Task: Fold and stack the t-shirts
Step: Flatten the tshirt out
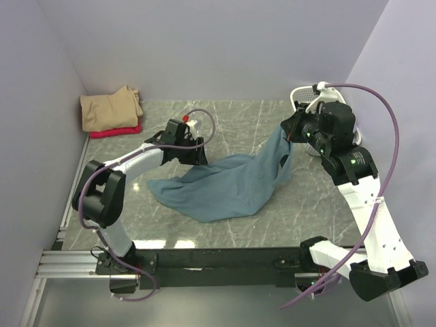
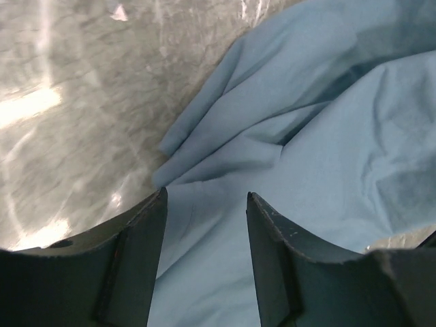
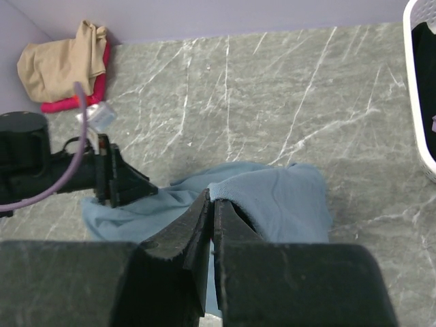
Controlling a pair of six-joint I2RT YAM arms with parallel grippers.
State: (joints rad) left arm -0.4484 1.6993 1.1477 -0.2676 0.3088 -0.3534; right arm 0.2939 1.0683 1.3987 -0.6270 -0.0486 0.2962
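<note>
The right gripper (image 1: 287,131) clamps an edge of the teal-blue t-shirt (image 1: 225,187), hoisting it at 2 o'clock so the cloth hangs down onto the table (image 1: 252,116), while the left gripper (image 1: 195,155), jaws parted and empty, hovers over its 10 o'clock edge, seemingly to spread it flat.

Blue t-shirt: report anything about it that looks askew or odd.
The blue t-shirt lies crumpled and lopsided: the right claw, shut on one edge, hoists that end off the table, while the rest trails in wrinkled folds. The left claw hangs open over the cloth, gripping nothing.
</note>
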